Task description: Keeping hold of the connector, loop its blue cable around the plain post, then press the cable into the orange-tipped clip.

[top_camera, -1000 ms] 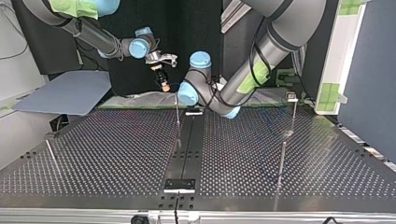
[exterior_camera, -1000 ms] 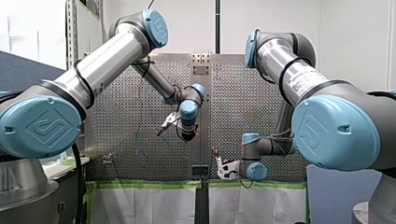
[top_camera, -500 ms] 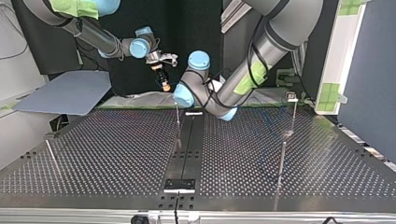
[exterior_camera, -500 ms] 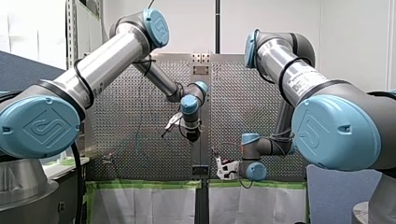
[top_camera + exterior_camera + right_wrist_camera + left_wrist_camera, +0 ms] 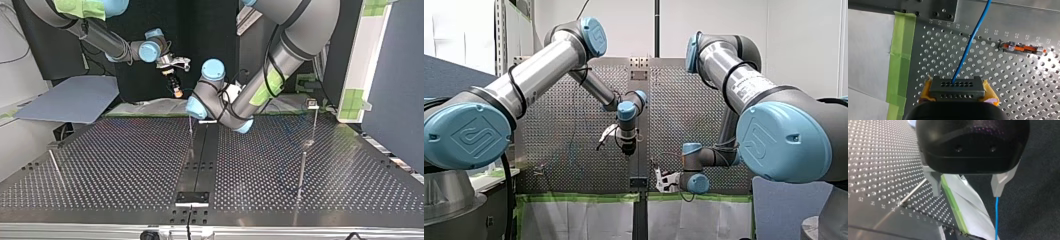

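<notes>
My right hand [image 5: 958, 92] is clenched on the connector [image 5: 957, 86] above the bench [image 5: 1023, 82]; its blue cable [image 5: 970, 43] runs ahead, passing near the orange-tipped clip [image 5: 1023, 48]; my left hand [image 5: 967, 191] is released, cable beside 1 finger; pulling the loop too taut could drag the connector loose.

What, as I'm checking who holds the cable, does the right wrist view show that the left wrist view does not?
Only the right wrist view: my right gripper shut on the connector, yellow pads either side, and the orange-tipped clip on the table. Only the left wrist view: my left gripper open and empty, and a thin metal post rising from the table. Both: the blue cable, the perforated table and green tape along its edge.
</notes>
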Robot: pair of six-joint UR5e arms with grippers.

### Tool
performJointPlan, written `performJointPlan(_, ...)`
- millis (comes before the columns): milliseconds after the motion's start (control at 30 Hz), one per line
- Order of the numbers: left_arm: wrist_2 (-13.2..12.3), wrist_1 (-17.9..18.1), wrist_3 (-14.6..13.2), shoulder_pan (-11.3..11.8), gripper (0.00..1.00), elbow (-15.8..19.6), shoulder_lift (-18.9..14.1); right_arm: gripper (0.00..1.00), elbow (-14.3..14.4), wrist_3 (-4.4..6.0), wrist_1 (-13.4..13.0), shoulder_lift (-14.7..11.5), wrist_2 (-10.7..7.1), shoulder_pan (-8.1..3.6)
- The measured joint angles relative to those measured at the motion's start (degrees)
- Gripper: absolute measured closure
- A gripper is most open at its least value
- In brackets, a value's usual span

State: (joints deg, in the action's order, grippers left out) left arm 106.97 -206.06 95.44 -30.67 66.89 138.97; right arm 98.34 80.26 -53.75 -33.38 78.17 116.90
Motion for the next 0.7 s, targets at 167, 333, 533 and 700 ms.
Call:
performJointPlan(167, -0.2, -3.0, 2.1, 0.1, 0.01, -1.7, 1.9, 1.00, 0.0, 0.00, 0.0, 0.0, 0.01, 0.14)
performJointPlan(333, -0.6, -5.8, 1.5, 0.3, 0.01, -3.4, 4.1, 1.00, 0.0, 0.00, 0.0, 0.0, 0.03, 0.31)
performJointPlan(533, -2.8, -9.0, 0.8, 0.7, 0.01, -6.5, 5.9, 1.00, -0.1, 0.00, 0.0, 0.0, -0.02, 0.46)
performJointPlan(700, -3.5, -11.7, 0.7, 1.0, 0.01, -9.2, 6.2, 1.00, -0.2, -0.05, 0.0, 0.0, -0.01, 0.65)
